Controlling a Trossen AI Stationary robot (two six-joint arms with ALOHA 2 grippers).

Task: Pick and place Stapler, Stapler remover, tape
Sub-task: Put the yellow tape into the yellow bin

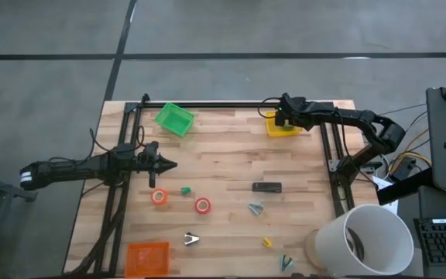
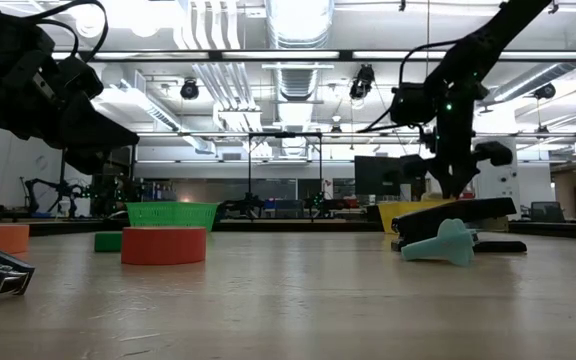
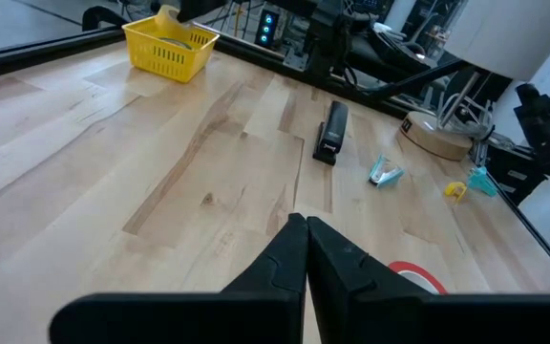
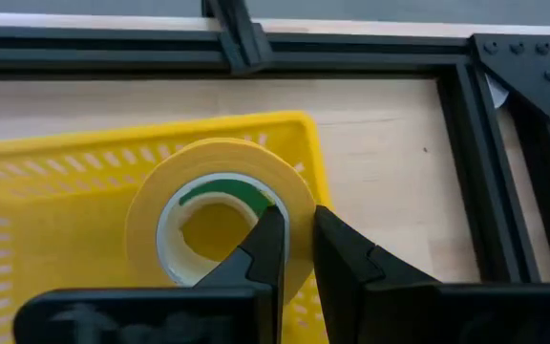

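The black stapler [image 1: 267, 187] lies flat mid-table, also seen in the left wrist view [image 3: 330, 134] and the low view [image 2: 458, 213]. An orange tape roll [image 1: 159, 197] and a red tape roll [image 1: 202, 205] lie flat near the left arm. Small staple removers lie scattered: teal [image 1: 255, 208], white [image 1: 191, 239], yellow [image 1: 267, 242], green [image 1: 286, 260]. My right gripper [image 1: 281, 118] is at the far right over the yellow basket [image 1: 285, 129], shut on a yellow tape roll [image 4: 146, 215]. My left gripper [image 1: 169, 164] hovers shut, left of centre, touching nothing. My right gripper [image 4: 294, 215] has the yellow tape roll by its ring wall [image 4: 299, 191], on the side toward the basket's corner. One finger [image 4: 265, 244] is inside the hole and the other [image 4: 337, 248] outside. The fingers come from above, pointing down. The roll is held up, tilted, over the yellow basket [image 4: 46, 172].
A green basket [image 1: 174, 118] sits at the far left, an orange basket [image 1: 147, 258] at the near left, and a white bucket [image 1: 366, 240] at the near right corner. A black frame [image 1: 207, 105] borders the table. A small green piece [image 1: 185, 190] lies between the tape rolls.
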